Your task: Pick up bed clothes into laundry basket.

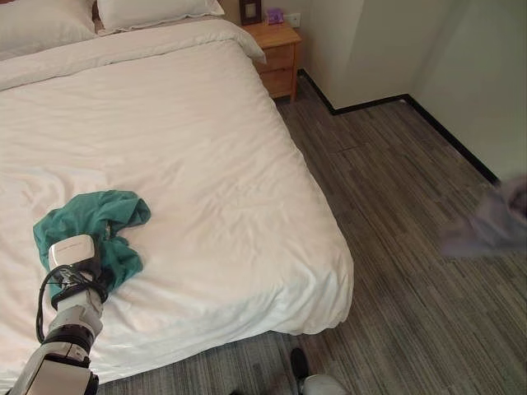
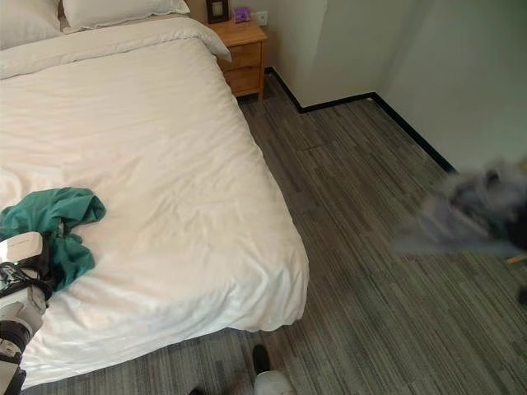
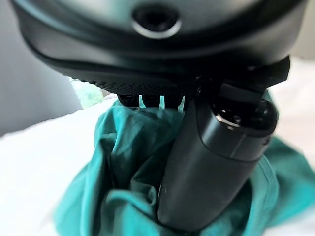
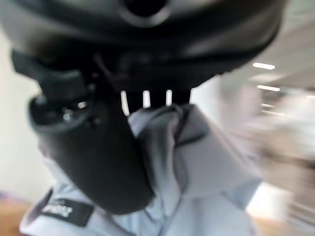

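White bed, grey striped floor. Left hand fingers open around teal garment lying on bed; right hand fingers clamped on pale grey shirt, held over floor.

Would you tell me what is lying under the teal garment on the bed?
The teal garment lies crumpled on the white duvet, with the left hand open in its folds. Whatever is beneath the cloth itself is covered.
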